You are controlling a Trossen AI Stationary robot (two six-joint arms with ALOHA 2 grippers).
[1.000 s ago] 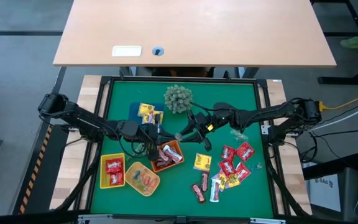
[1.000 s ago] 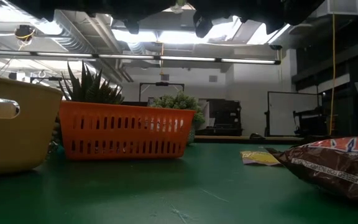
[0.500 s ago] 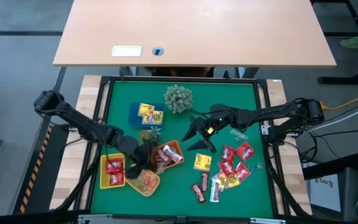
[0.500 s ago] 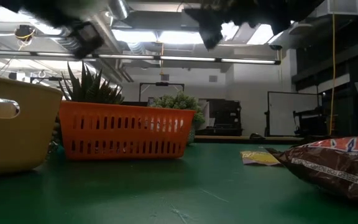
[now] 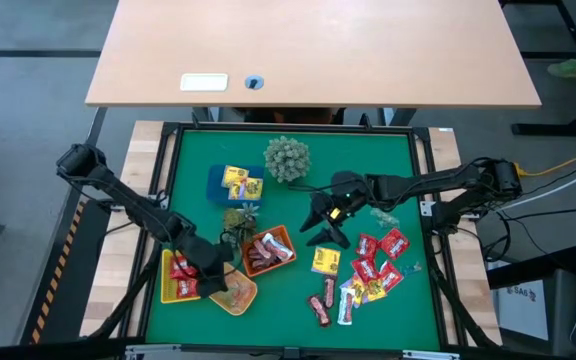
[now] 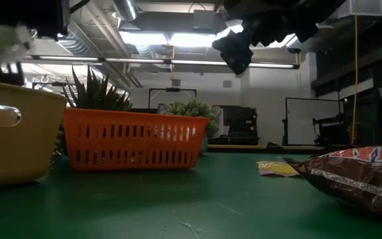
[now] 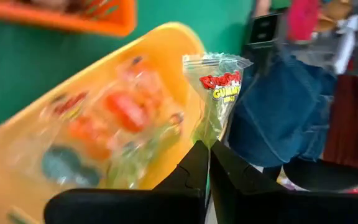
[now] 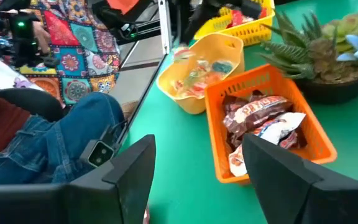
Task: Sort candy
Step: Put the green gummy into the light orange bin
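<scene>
My left gripper (image 5: 216, 282) hangs over the round yellow bowl (image 5: 236, 295) at the near left, shut on a clear-green gummy packet (image 7: 219, 81). The bowl (image 7: 104, 112) holds several clear sweets. My right gripper (image 5: 320, 225) stands open in mid-table, above the mat and right of the orange basket (image 5: 268, 250) of brown bars. Its fingers (image 8: 135, 168) are wide apart with nothing between them. Loose red packets (image 5: 378, 262), a yellow packet (image 5: 326, 260) and brown bars (image 5: 320, 305) lie flat on the mat at the near right. My left gripper pinches the gummy packet by its narrow end (image 7: 207, 132) between its two fingers. The rest of the packet sticks out past the fingertips, its printed end farthest from them. The fingers slant down from the table's left side. The packet is clear of the bowl.
A yellow basket (image 5: 180, 275) with red packets stands left of the bowl. A blue tray (image 5: 230, 183) with yellow packets, a spiky plant ball (image 5: 286, 158) and a small succulent (image 5: 238, 215) stand farther back. A person in jeans (image 8: 61, 137) sits beyond the table's near edge.
My left gripper has swung from mid-table, by the orange basket, toward the near left and down to the yellow bowl, rolling as it went and staying shut. My right gripper has opened wider, tipped downward and sunk a little.
</scene>
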